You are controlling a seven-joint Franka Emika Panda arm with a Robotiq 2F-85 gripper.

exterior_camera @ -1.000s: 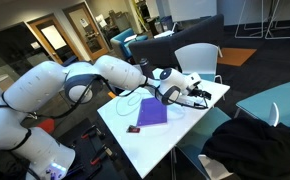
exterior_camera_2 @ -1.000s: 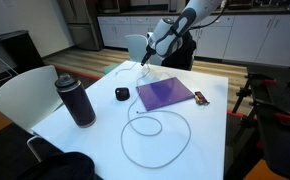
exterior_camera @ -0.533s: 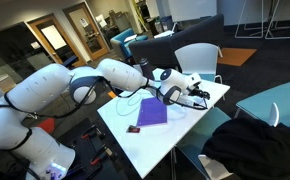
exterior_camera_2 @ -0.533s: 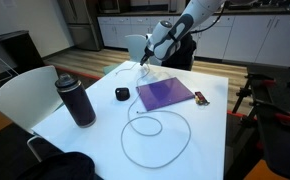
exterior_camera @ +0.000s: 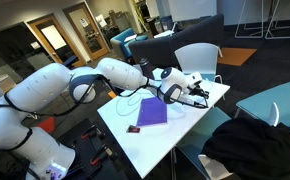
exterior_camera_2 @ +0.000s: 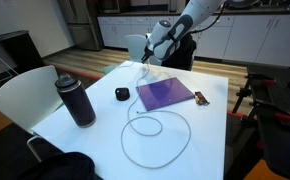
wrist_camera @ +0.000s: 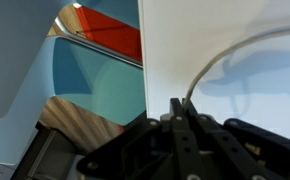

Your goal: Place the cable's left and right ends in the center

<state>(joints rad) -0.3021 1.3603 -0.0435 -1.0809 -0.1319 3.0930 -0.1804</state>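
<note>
The gripper has just closed on the cable over the last second. The gripper (wrist_camera: 181,112) is hanging at the far edge of the white table (exterior_camera_2: 217,140), its arm having tilted only a touch. Its fingers are clenching one end of the white cable (wrist_camera: 225,56), which is emerging from between their tips in the wrist view. The rest of the cable is lying where it was, running past the left side of the purple pad (exterior_camera_2: 165,95) and curling into loose loops on the near half of the table, to the right of the dark bottle (exterior_camera_2: 75,100). The held end is sitting just inside the far edge, well away from the middle. By the look of it, the grasp is settled but the carry toward the centre is not yet starting. The other end is lying near the lower-left corner of the purple pad.
</note>
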